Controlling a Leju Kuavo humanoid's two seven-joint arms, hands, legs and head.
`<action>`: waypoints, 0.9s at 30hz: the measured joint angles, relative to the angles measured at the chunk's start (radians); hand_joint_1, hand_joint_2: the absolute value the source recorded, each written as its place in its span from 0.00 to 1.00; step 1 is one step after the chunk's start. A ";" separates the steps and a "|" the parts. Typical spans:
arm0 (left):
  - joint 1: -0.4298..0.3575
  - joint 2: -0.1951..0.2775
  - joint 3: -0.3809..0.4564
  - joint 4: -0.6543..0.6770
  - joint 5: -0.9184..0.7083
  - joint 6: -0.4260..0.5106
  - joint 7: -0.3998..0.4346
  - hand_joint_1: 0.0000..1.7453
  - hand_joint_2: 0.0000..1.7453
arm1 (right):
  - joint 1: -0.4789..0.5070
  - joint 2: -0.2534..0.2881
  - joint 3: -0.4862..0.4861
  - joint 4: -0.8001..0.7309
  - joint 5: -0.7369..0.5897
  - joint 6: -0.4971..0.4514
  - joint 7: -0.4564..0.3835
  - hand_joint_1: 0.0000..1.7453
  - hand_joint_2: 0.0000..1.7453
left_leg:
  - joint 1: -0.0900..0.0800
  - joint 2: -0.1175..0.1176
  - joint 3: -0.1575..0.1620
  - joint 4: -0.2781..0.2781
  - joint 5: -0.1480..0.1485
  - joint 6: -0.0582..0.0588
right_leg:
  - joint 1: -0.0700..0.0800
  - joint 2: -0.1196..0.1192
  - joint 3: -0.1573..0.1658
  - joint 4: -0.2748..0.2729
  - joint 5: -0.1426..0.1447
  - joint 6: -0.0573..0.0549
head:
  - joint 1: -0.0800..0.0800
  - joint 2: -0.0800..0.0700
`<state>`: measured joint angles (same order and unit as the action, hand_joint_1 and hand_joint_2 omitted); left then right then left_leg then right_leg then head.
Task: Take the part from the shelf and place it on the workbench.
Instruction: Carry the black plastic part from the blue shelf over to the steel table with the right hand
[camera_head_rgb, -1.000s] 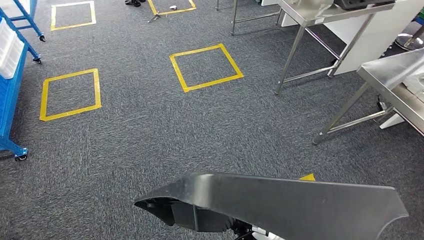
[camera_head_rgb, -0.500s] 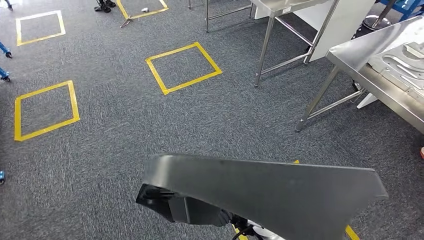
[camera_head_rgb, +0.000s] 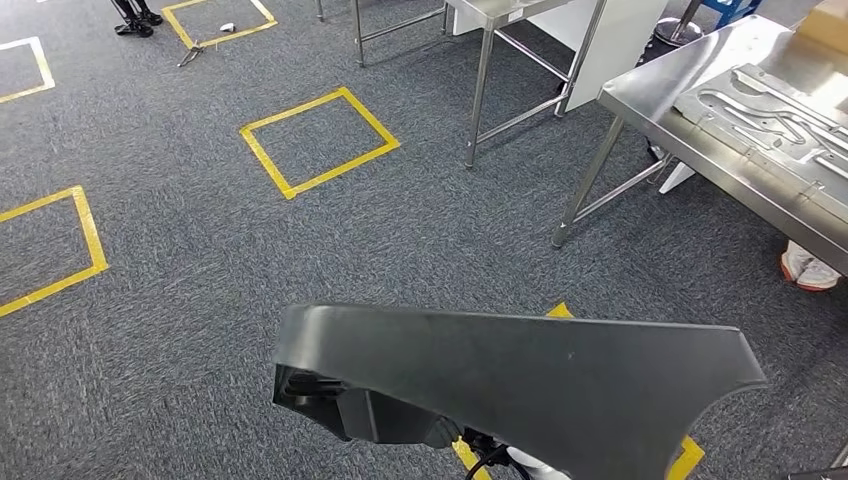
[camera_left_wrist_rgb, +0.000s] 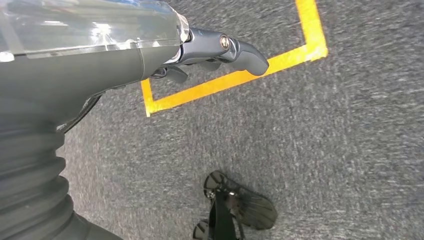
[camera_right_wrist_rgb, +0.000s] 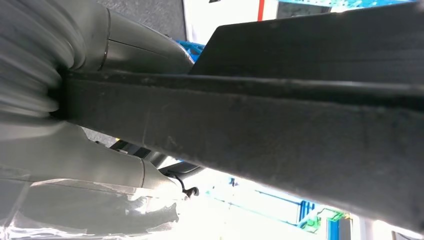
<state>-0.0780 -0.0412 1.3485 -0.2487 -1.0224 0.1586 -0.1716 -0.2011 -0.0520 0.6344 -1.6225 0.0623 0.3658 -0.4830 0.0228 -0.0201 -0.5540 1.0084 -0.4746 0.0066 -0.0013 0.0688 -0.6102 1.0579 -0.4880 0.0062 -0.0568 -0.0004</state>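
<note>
The part (camera_head_rgb: 520, 380) is a long dark grey plastic panel, carried low across the front of my body in the head view. In the right wrist view its thick dark edge (camera_right_wrist_rgb: 300, 130) lies across my right hand (camera_right_wrist_rgb: 120, 50), which grips it from both sides. My left hand (camera_left_wrist_rgb: 210, 47) hangs over the carpet with its fingers open and nothing between them. The workbench (camera_head_rgb: 650, 110) is a steel table at the right, with a machined metal fixture plate (camera_head_rgb: 770, 105) lying on it. The part hides my arms in the head view.
The workbench's steel legs (camera_head_rgb: 585, 190) stand ahead on the right, and a person's shoe (camera_head_rgb: 808, 268) sits beneath it. A second steel table (camera_head_rgb: 480, 80) stands further back. Yellow tape squares (camera_head_rgb: 318, 140) mark the grey carpet.
The whole view has swung to the right: the tape squares slid left and the workbench with its fixture plate came further into the picture. The part keeps its place in front of me.
</note>
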 joint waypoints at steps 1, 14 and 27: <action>0.000 -0.001 0.000 0.000 0.001 0.000 0.000 0.00 1.00 | -0.001 -0.001 0.000 0.000 -0.001 -0.001 0.000 1.00 1.00 | -0.001 0.009 0.001 -0.003 0.001 0.006 | -0.001 -0.022 -0.023 0.048 -0.028 0.003 | 0.000 0.000; 0.001 -0.013 0.005 0.000 -0.011 -0.003 -0.011 0.00 1.00 | 0.013 -0.011 0.000 -0.002 -0.025 -0.019 -0.025 1.00 1.00 | -0.013 0.092 0.016 0.002 -0.025 -0.022 | 0.011 -0.093 0.019 -0.049 0.030 -0.025 | 0.000 0.000; 0.006 -0.011 0.004 0.000 -0.014 -0.006 -0.012 0.00 1.00 | 0.037 -0.006 0.000 -0.025 -0.039 -0.031 -0.052 1.00 1.00 | -0.006 -0.039 -0.010 0.012 -0.005 -0.018 | 0.005 0.031 0.017 -0.039 0.030 -0.020 | 0.000 0.000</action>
<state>-0.0725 -0.0523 1.3522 -0.2487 -1.0361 0.1521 -0.1838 -0.1637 -0.0580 0.6344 -1.6471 0.0236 0.3346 -0.5348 0.0166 -0.0586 -0.5640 1.0205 -0.4796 -0.0117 0.0042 0.1000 -0.5929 1.0188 -0.4576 -0.0141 -0.0570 -0.0004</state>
